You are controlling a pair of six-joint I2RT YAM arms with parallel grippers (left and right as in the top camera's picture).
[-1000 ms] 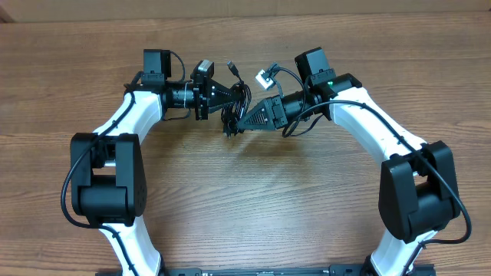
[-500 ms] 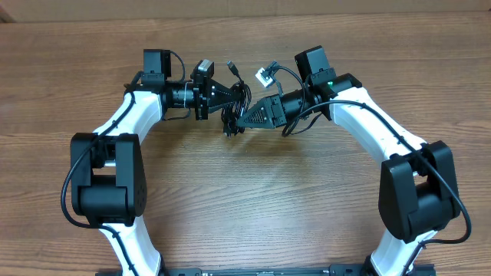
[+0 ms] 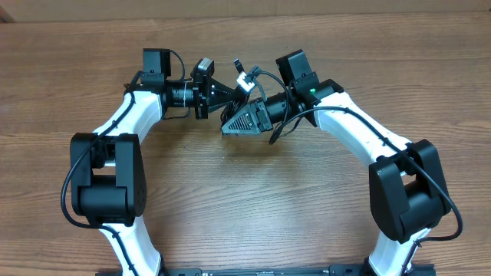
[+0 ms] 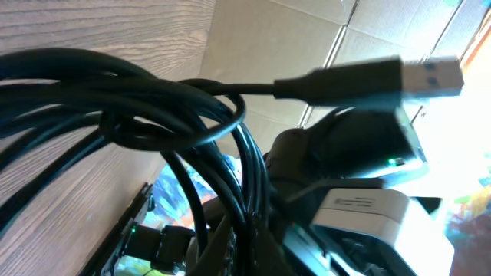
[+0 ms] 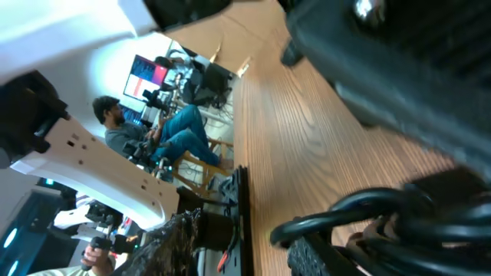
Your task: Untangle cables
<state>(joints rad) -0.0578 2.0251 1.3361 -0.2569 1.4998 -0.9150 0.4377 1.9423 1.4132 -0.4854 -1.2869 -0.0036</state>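
above the counter (image 3: 253, 199), the cables (image 4: 153, 115) bunch between both arms, my left gripper (image 3: 228, 97) clamped on them; whether my right gripper (image 3: 227, 126) grips, i cannot tell. i'd tease one loop sideways, slowly.

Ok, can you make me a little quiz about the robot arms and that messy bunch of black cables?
1. True or false: the cables lie spread out flat at the front edge of the table, far from both arms.
2. What sticks out of the bunch in the left wrist view? A) a plug with a silver tip B) a spoon C) a pencil
3. Fill in: the table top looks like ____.
Key: 1 false, the bunch sits between the left gripper and the right gripper; 2 A; 3 wood.
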